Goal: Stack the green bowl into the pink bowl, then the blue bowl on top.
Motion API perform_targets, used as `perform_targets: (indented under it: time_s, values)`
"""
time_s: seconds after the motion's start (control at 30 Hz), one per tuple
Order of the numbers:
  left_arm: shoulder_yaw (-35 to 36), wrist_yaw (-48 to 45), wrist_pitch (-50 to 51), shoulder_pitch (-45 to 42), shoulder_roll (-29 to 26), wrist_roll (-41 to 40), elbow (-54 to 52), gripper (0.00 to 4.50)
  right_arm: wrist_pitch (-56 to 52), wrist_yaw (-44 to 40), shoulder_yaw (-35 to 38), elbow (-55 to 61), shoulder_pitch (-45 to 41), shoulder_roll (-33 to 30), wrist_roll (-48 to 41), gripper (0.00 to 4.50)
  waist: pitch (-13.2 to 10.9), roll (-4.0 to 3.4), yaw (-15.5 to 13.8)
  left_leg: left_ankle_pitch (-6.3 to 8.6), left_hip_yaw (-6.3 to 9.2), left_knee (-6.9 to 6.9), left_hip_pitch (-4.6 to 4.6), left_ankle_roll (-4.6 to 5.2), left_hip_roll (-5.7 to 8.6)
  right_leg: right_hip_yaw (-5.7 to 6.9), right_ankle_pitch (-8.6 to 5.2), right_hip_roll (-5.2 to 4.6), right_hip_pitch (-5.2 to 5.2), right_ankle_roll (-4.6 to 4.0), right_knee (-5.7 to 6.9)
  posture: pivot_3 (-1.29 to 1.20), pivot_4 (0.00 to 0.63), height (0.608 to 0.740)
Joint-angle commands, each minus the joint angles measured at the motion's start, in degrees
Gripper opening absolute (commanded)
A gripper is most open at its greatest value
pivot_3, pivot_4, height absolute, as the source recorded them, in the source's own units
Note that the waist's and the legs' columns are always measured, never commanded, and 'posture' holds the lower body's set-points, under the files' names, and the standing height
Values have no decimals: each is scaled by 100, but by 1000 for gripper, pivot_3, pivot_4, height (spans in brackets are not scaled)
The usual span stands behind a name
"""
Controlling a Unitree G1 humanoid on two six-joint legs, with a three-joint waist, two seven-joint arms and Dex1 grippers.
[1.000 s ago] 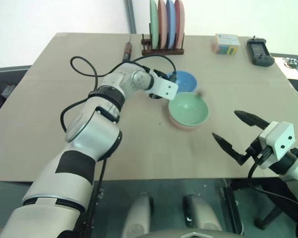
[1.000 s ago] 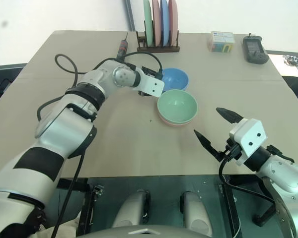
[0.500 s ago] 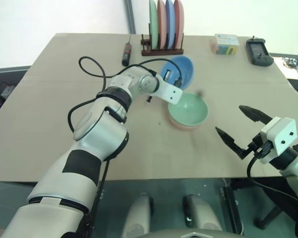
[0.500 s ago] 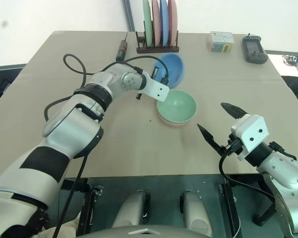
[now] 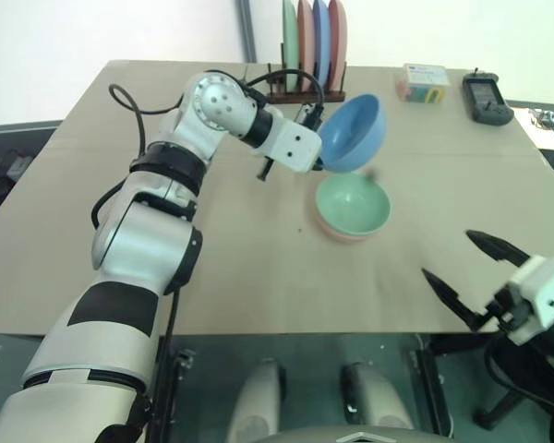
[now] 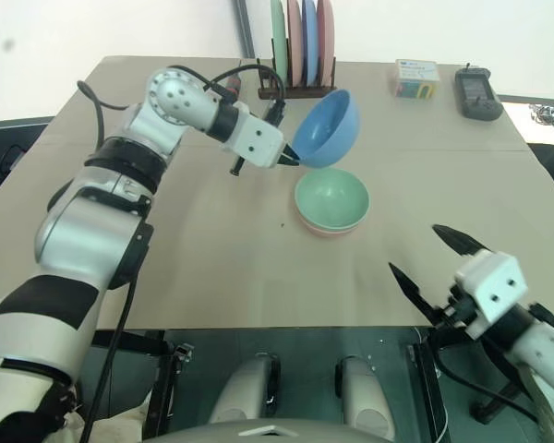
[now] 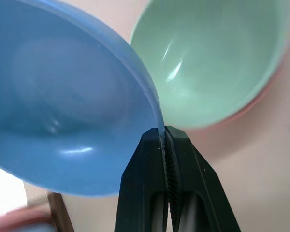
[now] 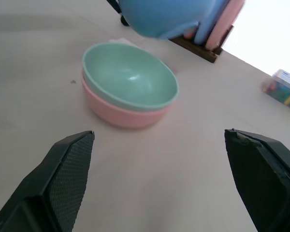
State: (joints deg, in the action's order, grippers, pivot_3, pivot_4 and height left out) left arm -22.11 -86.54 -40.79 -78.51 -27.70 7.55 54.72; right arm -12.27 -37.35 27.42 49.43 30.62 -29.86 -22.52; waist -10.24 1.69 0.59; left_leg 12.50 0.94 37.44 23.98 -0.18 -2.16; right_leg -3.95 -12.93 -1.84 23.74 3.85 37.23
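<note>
My left gripper (image 5: 318, 166) is shut on the rim of the blue bowl (image 5: 355, 132) and holds it tilted in the air, just behind and above the other two bowls. The left wrist view shows both fingers (image 7: 150, 159) pinched on the blue rim (image 7: 150, 104). The green bowl (image 5: 353, 201) sits nested inside the pink bowl (image 5: 344, 232) at the table's middle, and the right wrist view shows the green bowl (image 8: 130, 77) in the pink bowl (image 8: 121, 113). My right gripper (image 5: 451, 257) hangs open and empty at the front right, apart from the bowls.
A wooden rack (image 5: 305, 92) of upright plates stands at the back of the table (image 5: 102, 240). A colourful box (image 5: 422, 81) and a black device (image 5: 486, 97) lie at the back right. The table's front edge runs just below my right gripper.
My left gripper shut on the blue bowl's rim, then lifted it off the table and tilted it above the nested bowls. My right gripper drew back toward the front right.
</note>
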Motion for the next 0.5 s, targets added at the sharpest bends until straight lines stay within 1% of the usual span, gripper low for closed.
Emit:
perform_targets:
  time_s: [0.03,0.1,0.2,0.27,0.3,0.37,0.4,0.47,0.5]
  values:
    - [130,-562,410,162,-191,-539,-846,34,513,-213,724,349,493,212,-332,4500,0,0,28,0,0,1,-12,0,-1,-1,-1,1,-8,0,8,0,150,740]
    - [-44,-596,630,345,-265,-740,-1237,34,648,-285,886,374,639,244,-405,4500,0,0,46,0,-3,4,-23,0,-4,-6,-10,5,-8,6,28,0,150,740]
    - [-201,-596,735,497,-319,-747,-1477,34,788,-320,908,342,640,213,-449,4500,1,-3,54,0,-10,15,-36,1,-7,-15,-28,8,-9,-3,51,0,150,740]
    - [-226,-596,771,570,-342,-731,-1552,644,852,-358,878,304,610,182,-475,4500,2,-4,50,-1,-10,31,-33,1,-10,-15,-29,13,-8,-2,59,0,150,740]
    - [-166,-596,852,632,-338,-750,-1653,854,864,-368,807,280,533,146,-475,4500,2,-4,49,-1,-10,39,-33,1,-11,-15,-29,14,-9,-2,62,0,150,740]
    - [-67,-541,989,721,-338,-776,-1837,1735,870,-393,706,239,421,85,-472,4500,2,-5,47,-1,-10,49,-28,1,-11,-16,-29,13,-9,-2,63,0,150,740]
    - [23,-433,1217,803,-405,-803,-2051,2049,849,-413,617,178,298,25,-482,4500,2,-4,40,0,-10,54,-25,1,-11,-16,-29,13,-8,-2,64,0,150,740]
    - [191,-256,1698,964,-546,-862,-2460,2049,835,-491,489,59,128,-85,-516,4500,2,-4,44,0,-10,61,-21,1,-11,-16,-28,13,-8,-2,64,0,150,740]
    - [309,-203,2145,1100,-663,-955,-2753,2049,825,-538,440,-9,30,-144,-561,4500,2,-4,40,0,-10,61,-21,1,-11,-17,-28,13,-8,-2,64,0,150,740]
